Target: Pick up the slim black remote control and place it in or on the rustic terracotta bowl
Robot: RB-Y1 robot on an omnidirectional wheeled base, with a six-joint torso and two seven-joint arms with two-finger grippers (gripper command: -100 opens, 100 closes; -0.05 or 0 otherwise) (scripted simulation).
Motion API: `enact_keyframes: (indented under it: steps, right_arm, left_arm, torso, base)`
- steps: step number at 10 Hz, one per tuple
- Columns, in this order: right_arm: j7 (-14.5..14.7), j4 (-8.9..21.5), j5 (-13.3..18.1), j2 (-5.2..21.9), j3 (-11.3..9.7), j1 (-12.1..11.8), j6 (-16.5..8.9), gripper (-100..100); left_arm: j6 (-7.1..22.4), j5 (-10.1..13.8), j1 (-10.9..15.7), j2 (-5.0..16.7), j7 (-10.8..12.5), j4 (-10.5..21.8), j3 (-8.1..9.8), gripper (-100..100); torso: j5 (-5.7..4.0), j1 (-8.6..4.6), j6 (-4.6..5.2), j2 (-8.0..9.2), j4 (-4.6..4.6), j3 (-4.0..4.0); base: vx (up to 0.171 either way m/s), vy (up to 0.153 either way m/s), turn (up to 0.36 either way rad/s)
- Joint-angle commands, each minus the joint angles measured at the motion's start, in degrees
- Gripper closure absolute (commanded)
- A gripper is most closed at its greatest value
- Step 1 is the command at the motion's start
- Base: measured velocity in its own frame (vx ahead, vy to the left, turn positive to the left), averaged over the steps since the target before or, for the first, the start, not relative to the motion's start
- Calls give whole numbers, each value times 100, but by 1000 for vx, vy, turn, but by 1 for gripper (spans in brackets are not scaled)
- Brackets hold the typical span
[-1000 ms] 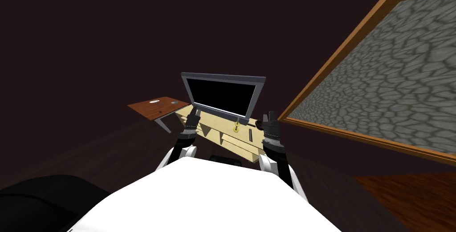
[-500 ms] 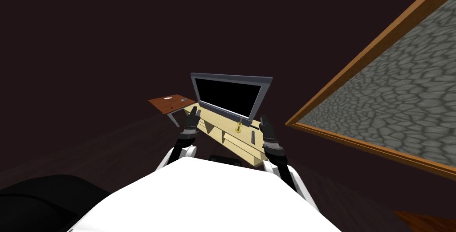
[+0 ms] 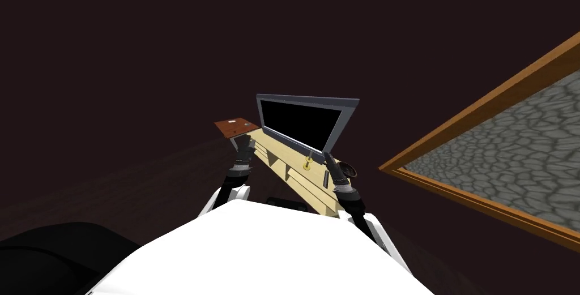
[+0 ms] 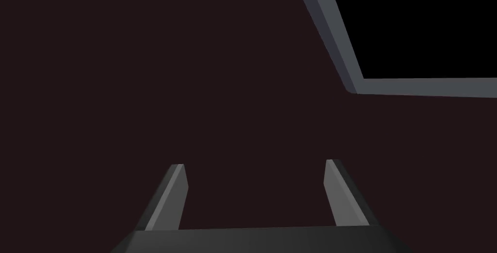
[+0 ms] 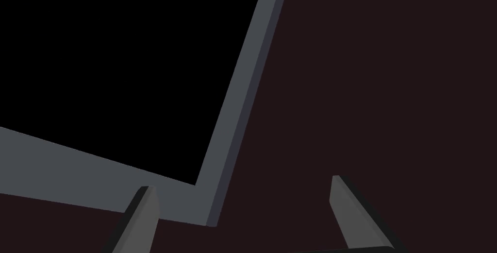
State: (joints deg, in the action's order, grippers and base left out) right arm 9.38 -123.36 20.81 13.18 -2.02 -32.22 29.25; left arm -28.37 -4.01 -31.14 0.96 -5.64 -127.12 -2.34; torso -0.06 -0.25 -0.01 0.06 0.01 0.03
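The slim black remote (image 3: 325, 179) lies near the front right end of a pale wooden TV stand (image 3: 294, 175). Just right of it, at the stand's end, sits a dark reddish-brown bowl (image 3: 346, 169). My right gripper (image 3: 330, 160) hovers between remote and bowl, a little above them. In the right wrist view it (image 5: 242, 211) is open and empty, facing the grey TV frame (image 5: 242, 94). My left gripper (image 3: 244, 141) hangs in front of the stand's left end, also open (image 4: 257, 194) with nothing between its fingers.
A grey-framed TV (image 3: 303, 124) with a black screen stands on the stand, with a small yellow object (image 3: 307, 164) in front of it. A red-brown side table (image 3: 235, 127) is behind left. A wood-framed stone-patterned panel (image 3: 510, 155) slants at the right.
I have turned, so the stand, TV and side table slid rightwards in the head view. The bowl has come into sight. My right hand has tipped forward and lower over the stand's right end.
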Motion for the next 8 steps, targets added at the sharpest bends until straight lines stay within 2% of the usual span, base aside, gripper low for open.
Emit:
enact_keyframes:
  steps: [1, 2, 3, 4, 5, 6, 8]
  right_arm:
    - [71, 136, 286, 200, -11, -89, 49, -100]
    - [71, 136, 384, 200, -11, -89, 49, -100]
    - [124, 259, 598, 331, -30, -127, 78, -100]
    - [124, 259, 641, 331, -30, -127, 78, -100]
    - [180, 389, 865, 466, -56, -163, 107, -100]
    - [180, 389, 908, 466, -56, -163, 107, -100]
    - [296, 673, 1339, 749, -130, -223, 164, -100]
  left_arm:
    - [0, 0, 0, 0, 0, 0, 0, 0]
    - [0, 0, 0, 0, 0, 0, 0, 0]
    - [0, 0, -1, 0, 0, 0, 1, 0]
    - [0, 0, 0, 0, 0, 0, 0, 0]
    - [0, 0, -1, 0, 0, 0, 1, 0]
    - [0, 0, 0, 0, 0, 0, 0, 0]
    - [0, 0, 0, 0, 0, 0, 0, 0]
  torso:
    - [0, 0, 0, 0, 0, 0]
    - [0, -4, -1, 4, 1, 2]
    - [-1, -3, 3, -1, 1, 0]
    - [-1, -4, 1, -2, 0, -1]
    - [0, 1, 4, -5, 0, -2]
    - [0, -2, 1, -7, -1, -4]
    - [0, 0, -1, -8, -1, -4]
  base:
    - [-49, -61, 403]
    - [-33, -60, 181]
    - [-33, -58, 260]
    - [-27, -46, 175]
    - [-21, -53, 290]
    - [-18, -54, 162]
    - [-38, -63, 393]
